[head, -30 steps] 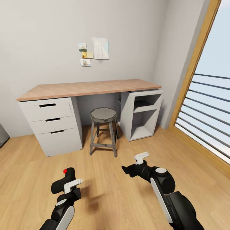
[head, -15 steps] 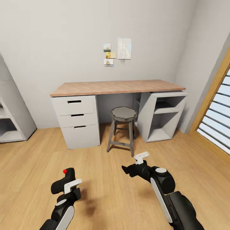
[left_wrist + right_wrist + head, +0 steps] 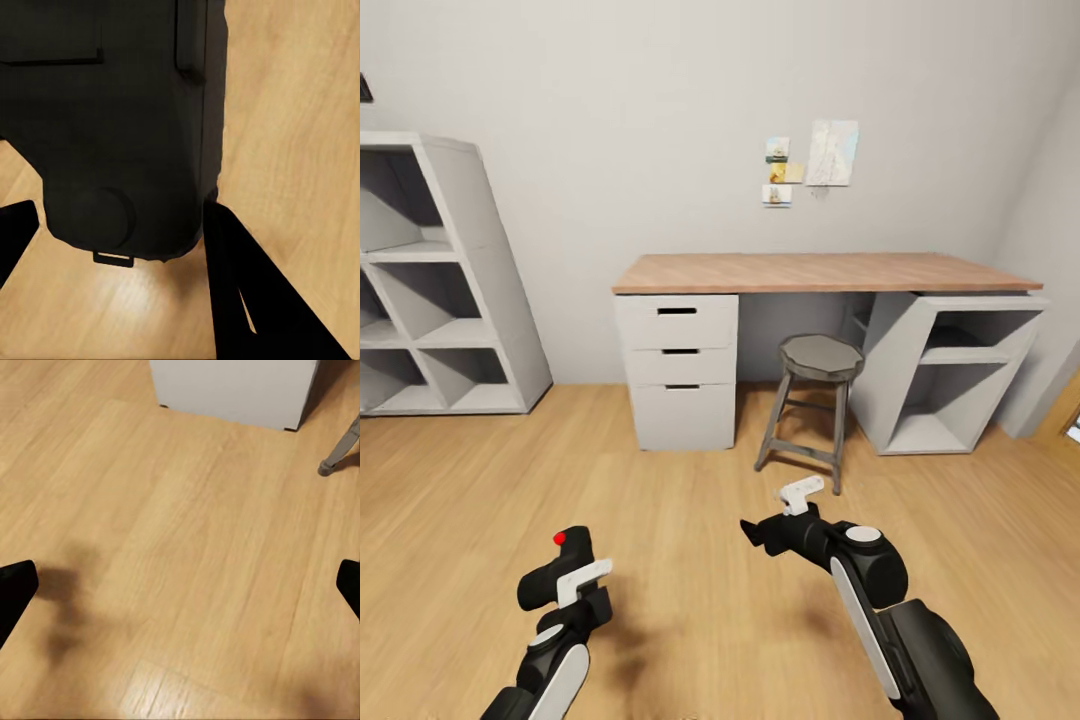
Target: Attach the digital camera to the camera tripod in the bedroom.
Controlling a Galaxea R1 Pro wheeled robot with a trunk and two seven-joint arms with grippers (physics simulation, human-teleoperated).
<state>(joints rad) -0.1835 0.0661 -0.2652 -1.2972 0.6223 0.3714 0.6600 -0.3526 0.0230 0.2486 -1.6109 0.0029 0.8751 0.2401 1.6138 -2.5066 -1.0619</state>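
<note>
My left claw (image 3: 572,583) is pinching the digital camera (image 3: 557,570) low over the floor, my right claw (image 3: 792,507) spread and empty, and with no tripod visible, a jolt while driving could shake it loose.

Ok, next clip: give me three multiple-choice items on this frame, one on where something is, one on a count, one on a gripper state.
1. Where does the stool stand?
A. in front of the desk's knee gap
B. on top of the desk
C. inside the shelf unit

2. How many drawers does the desk have in its left pedestal?
A. one
B. three
C. five

3. What is the left gripper doing?
A. hanging open
B. shut on the digital camera
C. gripping a stool leg

Key: 1 A, it stands on the floor between pedestal and open cabinet; 2 B, three handle slots show; 3 B, the black body with the red button sits between its fingers.
</note>
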